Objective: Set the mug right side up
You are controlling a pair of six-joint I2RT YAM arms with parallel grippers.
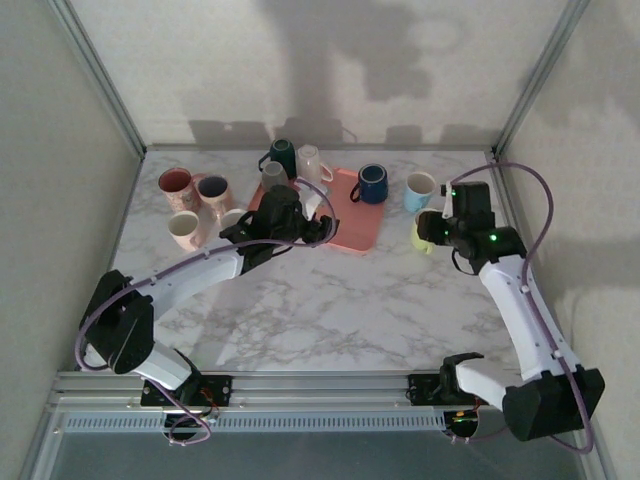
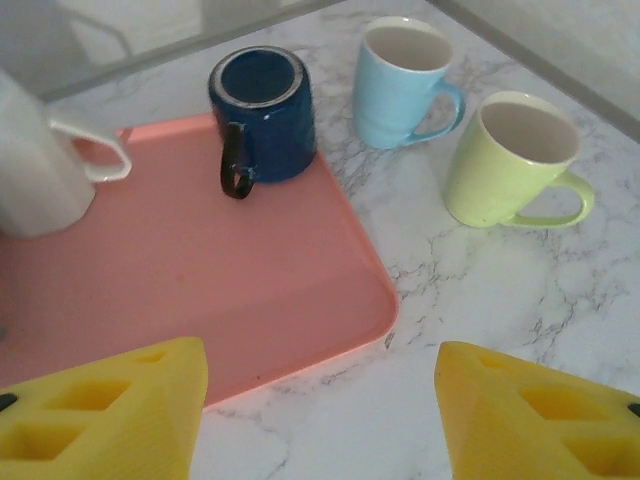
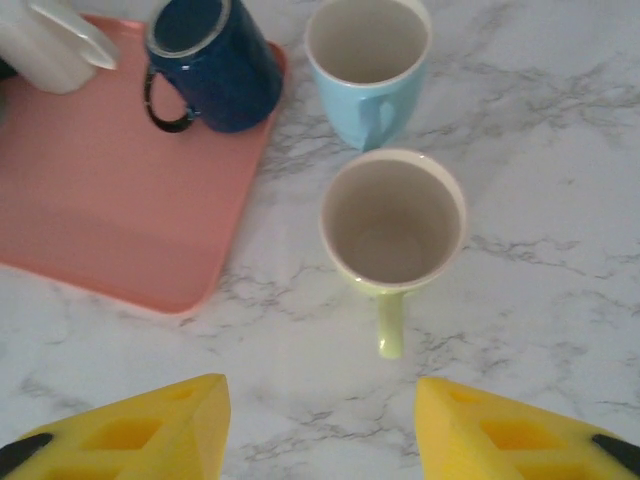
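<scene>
Marble tabletop (image 1: 330, 310), white with grey veins and walled by pale panels, carries everything; the right gripper (image 3: 320, 430) hangs over it with its yellow fingers (image 3: 130, 430) spread wide and nothing between them, their tips in the wrist view and the rest cut off by the lower edge; just beyond the tips, apart from them, the yellow-green mug (image 3: 393, 220) stands right side up on the marble, mouth upward and empty, its handle pointing back toward the gripper; seen from above, the right arm (image 1: 520, 300) rises from its base at the near edge, leans inward and covers part of that mug; past it stands a light blue mug (image 3: 368, 60), upright and empty too, near but not touching; left of both lies a pink tray (image 3: 110, 190), a dark blue mug (image 3: 215, 65) on its far corner, though whether its mouth or its base faces up is hard to tell, and a white mug (image 3: 50, 40) cut off by the frame's corner; the left gripper (image 2: 320, 420) hovers at the tray's near edge, jaws likewise apart and holding nothing; the left arm (image 1: 190, 275) stretches diagonally across the table and hides part of the tray from above; behind the tray stand a dark green mug (image 1: 280, 155) and a grey mug (image 1: 273, 175); far left sits a cluster of mugs (image 1: 213, 190), too small to judge their contents.
</scene>
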